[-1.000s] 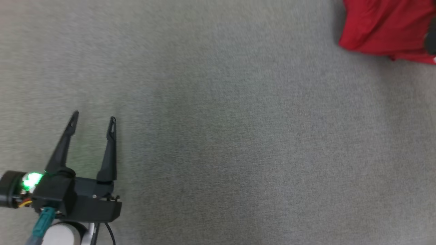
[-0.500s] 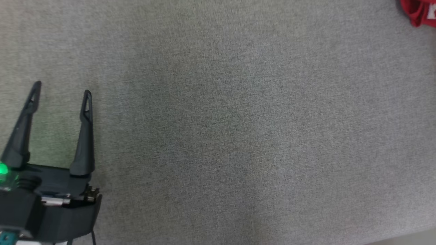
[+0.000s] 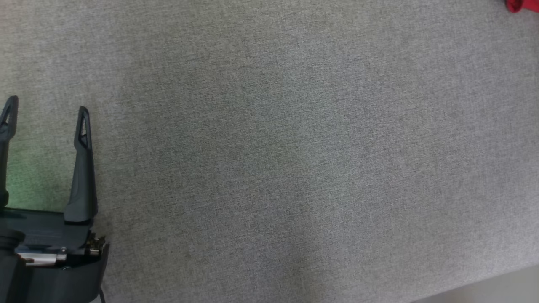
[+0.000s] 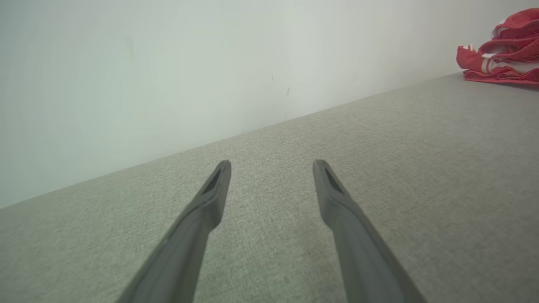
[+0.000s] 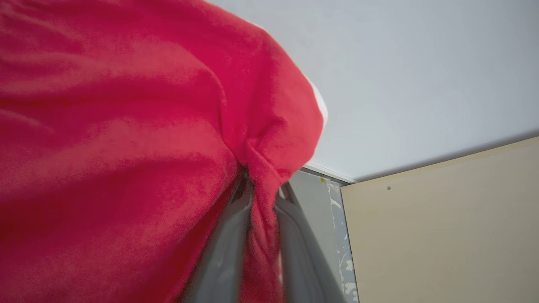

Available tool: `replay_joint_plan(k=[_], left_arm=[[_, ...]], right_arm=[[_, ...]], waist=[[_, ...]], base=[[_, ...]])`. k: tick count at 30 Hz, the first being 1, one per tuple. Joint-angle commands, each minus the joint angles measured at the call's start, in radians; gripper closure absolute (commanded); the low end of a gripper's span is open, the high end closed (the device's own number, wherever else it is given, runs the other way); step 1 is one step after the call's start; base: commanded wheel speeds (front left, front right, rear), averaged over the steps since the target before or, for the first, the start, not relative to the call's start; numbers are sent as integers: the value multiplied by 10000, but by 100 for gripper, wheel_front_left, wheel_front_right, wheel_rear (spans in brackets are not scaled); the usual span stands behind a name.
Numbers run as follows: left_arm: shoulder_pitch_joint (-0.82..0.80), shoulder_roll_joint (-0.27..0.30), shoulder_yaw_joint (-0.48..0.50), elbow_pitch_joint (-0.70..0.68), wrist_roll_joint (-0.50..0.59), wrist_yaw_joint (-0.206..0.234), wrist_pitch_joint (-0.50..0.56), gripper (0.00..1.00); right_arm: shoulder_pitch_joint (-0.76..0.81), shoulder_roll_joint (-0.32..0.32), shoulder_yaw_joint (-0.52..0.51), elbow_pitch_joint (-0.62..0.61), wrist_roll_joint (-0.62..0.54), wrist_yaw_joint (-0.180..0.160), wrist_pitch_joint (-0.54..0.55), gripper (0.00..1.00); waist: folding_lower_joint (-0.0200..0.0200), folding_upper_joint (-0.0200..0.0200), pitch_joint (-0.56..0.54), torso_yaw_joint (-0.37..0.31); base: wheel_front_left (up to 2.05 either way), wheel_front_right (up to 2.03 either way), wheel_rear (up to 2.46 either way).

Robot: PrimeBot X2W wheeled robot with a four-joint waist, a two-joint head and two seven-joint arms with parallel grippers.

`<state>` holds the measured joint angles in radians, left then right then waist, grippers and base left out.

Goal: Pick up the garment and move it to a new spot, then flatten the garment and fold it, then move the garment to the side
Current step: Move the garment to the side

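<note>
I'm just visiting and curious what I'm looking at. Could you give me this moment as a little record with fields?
Surface: grey woven surface
Garment: red garment, bunched
Left arm: left end effector open, holding nothing, above the surface
Right arm: right end effector opening around a fold of the red garment
Backdrop: pale wall

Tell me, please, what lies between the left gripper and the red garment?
The stretch is bare: just the grey cloth surface. The head view shows it between the left gripper and the red garment; the left wrist view agrees.
</note>
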<state>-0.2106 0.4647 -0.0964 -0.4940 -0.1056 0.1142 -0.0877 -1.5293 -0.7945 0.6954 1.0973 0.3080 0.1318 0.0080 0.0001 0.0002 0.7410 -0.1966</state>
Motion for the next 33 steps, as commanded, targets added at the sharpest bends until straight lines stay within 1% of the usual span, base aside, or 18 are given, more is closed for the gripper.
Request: replay_joint_plan(k=[1,2,5,8,12,17,20,25,27,30,33], left_arm=[[60,63,45,-1,27,17,-19,0],[57,83,76,77,-23,31,-37,0],[103,63,104,255,-86,63,-105,0],[215,-71,97,585,-214,121,-251,0],[415,-372,45,1228,-474,245,-559,0],[944,-875,88,2006,-998,427,-979,0],[1301,-1119,66,2536,-1238,438,-1180,0],[1994,-1484,120,3190,-1629,528,-1439,0],[2181,-1631,141,3390,-1730,581,-1512,0],[2428,-1775,167,3686,-1856,587,-1593,0],[2618,-1904,191,3921,-1973,553,-1667,0]], right_arm=[[-119,122,-8,43,-51,-31,-50,0],[-157,259,-81,197,-105,-31,-213,0],[-237,404,-156,431,-329,-31,-446,0],[-255,670,-289,524,-461,-31,-809,0],[157,1068,-133,400,-810,-31,-1467,0],[719,1375,-453,65,-638,-31,-2238,0],[1573,1513,-741,-281,-126,-31,-2524,0],[3270,1201,-1260,-1335,442,-31,-2719,0],[4058,1201,-1578,-1839,637,-31,-2726,0],[5267,1178,-2338,-2773,827,-31,-2736,0],[6791,1312,-3373,-3697,794,-31,-2732,0]], waist=[[-1,-2,20,-43],[-1,-2,9,-73],[-1,-2,-126,-87],[-1,-2,-509,-57],[-1,-2,-1427,85],[-1,-2,-2839,428],[-1,-2,-3681,754],[-1,-2,-4932,1165],[-1,-2,-5298,1308],[-1,-2,-5745,1493],[-1,-2,-6139,1650]], base=[[0,0,0],[0,0,0],[0,0,0],[0,0,0],[0,0,0],[0,0,0],[0,0,0],[0,0,0],[0,0,0],[0,0,0],[0,0,0]])
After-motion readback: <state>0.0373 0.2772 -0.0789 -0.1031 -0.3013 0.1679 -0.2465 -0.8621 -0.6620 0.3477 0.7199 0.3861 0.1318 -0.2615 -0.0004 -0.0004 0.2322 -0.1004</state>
